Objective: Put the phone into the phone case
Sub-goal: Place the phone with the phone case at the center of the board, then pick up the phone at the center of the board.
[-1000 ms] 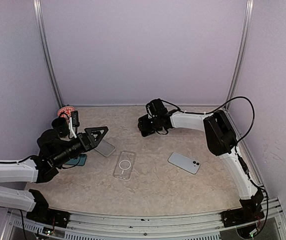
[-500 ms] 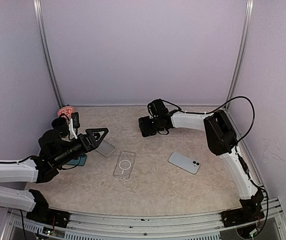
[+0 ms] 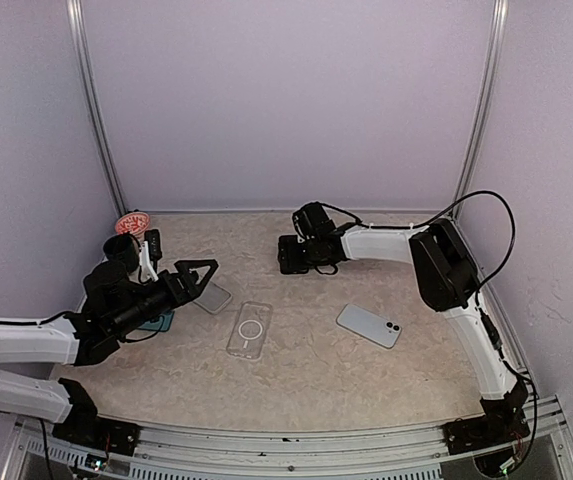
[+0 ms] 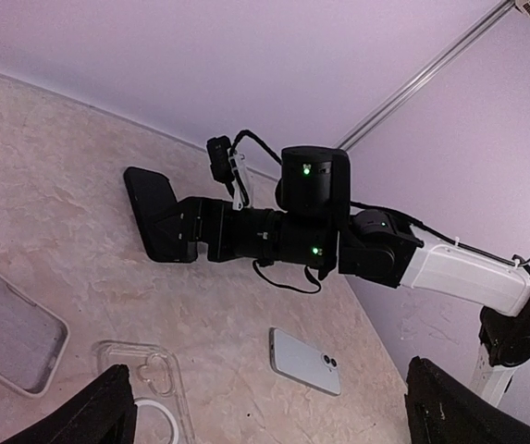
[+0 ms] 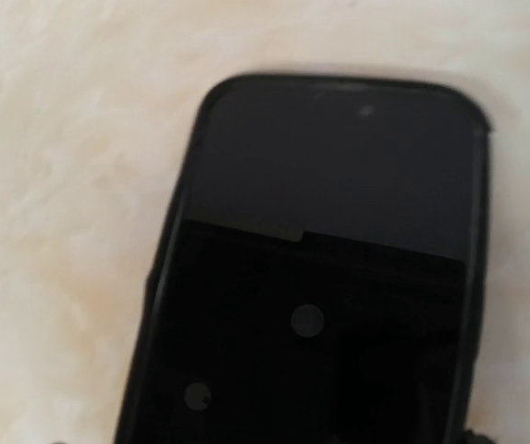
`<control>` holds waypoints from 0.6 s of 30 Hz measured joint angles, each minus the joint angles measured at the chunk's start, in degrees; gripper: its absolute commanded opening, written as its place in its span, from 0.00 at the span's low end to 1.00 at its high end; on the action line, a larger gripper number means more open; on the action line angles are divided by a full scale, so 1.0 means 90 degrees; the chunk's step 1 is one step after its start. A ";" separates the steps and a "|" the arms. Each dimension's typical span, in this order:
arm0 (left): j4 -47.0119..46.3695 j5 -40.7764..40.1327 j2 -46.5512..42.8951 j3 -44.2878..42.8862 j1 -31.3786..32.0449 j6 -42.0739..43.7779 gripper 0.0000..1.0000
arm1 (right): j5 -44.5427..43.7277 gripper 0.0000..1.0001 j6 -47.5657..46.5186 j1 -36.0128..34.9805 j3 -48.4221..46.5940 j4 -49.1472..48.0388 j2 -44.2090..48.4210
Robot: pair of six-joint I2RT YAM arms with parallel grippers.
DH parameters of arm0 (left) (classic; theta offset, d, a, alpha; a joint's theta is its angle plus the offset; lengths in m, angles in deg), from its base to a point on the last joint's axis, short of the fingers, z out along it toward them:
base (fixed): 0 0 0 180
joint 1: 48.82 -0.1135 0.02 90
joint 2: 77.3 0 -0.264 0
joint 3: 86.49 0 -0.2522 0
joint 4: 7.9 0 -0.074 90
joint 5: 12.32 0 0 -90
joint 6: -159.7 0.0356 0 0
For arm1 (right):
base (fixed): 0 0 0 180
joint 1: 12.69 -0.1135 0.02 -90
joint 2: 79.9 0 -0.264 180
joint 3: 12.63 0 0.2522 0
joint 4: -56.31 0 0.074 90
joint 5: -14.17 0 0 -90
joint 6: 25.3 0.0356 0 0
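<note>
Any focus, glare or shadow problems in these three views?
Right wrist: soft and out of focus; the glossy black slab fills the frame and shows reflections. Left wrist: sharp but tilted. Top external: even light, faint shadows, no glare.

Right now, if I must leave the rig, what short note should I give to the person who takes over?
Left end effector: open, empty, beside the grey case at the left.
Right end effector: low over a black phone at the back; grip or no grip, I cannot tell.
Light blue phone: face down, right of centre, nothing touching it.
Clear case: flat at the centre, empty.
Done: black phone in its black case. Left: draw the right arm back from the black phone.
</note>
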 measured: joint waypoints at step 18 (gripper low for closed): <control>0.0240 -0.0323 0.0248 0.0000 0.0012 0.0121 0.99 | -0.0313 0.99 -0.0692 -0.0095 0.1785 0.0070 0.1977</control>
